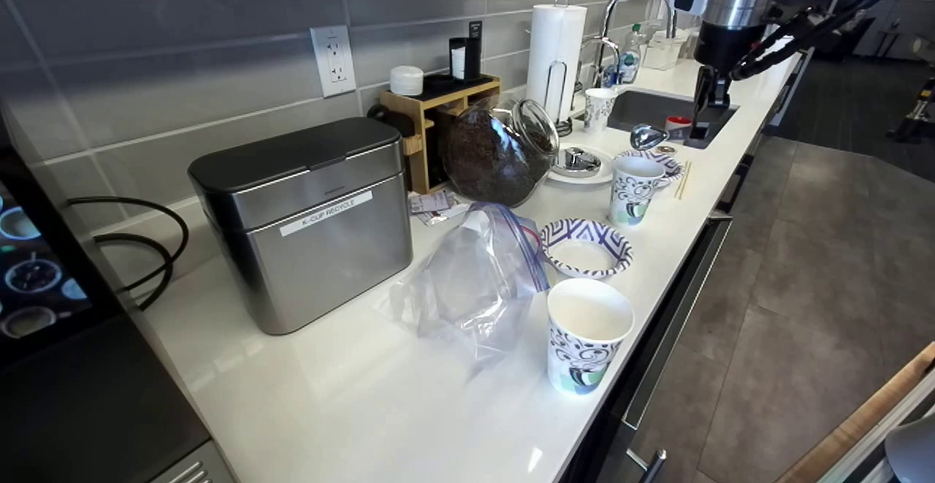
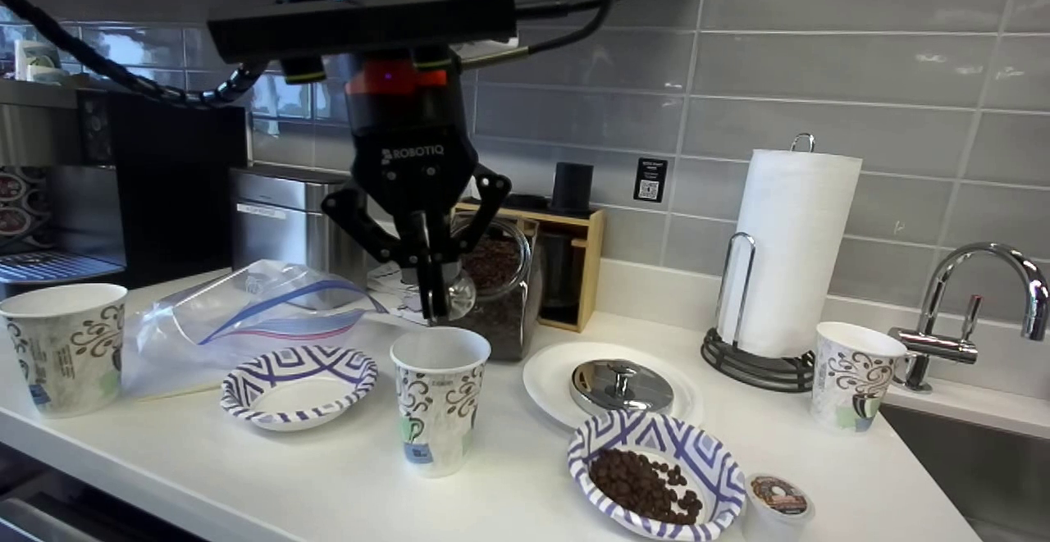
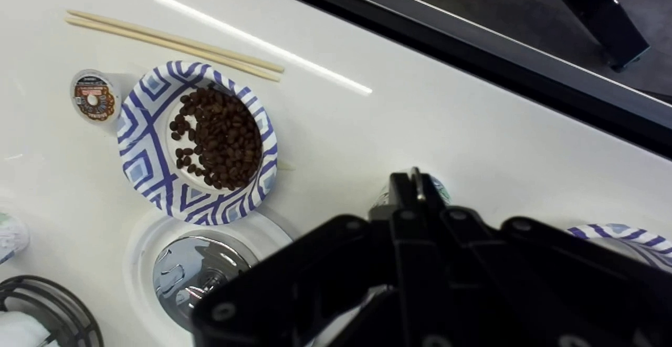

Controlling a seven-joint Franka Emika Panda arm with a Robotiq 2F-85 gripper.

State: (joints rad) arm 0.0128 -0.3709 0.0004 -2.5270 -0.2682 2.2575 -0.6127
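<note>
My gripper (image 2: 433,300) is shut on a shiny metal scoop (image 1: 648,137), whose rounded bowl sticks out to one side of the fingertips. In the wrist view a thin metal handle (image 3: 419,185) shows between the tips of the gripper (image 3: 415,179). Just under the fingertips, in an exterior view, stands a patterned paper cup (image 2: 440,415); the fingers mostly cover it in the wrist view. Beside that cup a blue-and-white paper bowl (image 3: 140,163) holds coffee beans (image 3: 226,137). A similar bowl (image 2: 299,398) with nothing visible in it sits on the cup's other side.
A tilted glass jar of dark beans (image 1: 493,150) lies by a wooden organizer. Around it are a plastic bag (image 1: 475,286), a plate with a metal lid (image 2: 621,386), a coffee pod (image 3: 94,97), chopsticks (image 3: 173,42), more cups, a paper towel roll (image 2: 792,255) and a sink.
</note>
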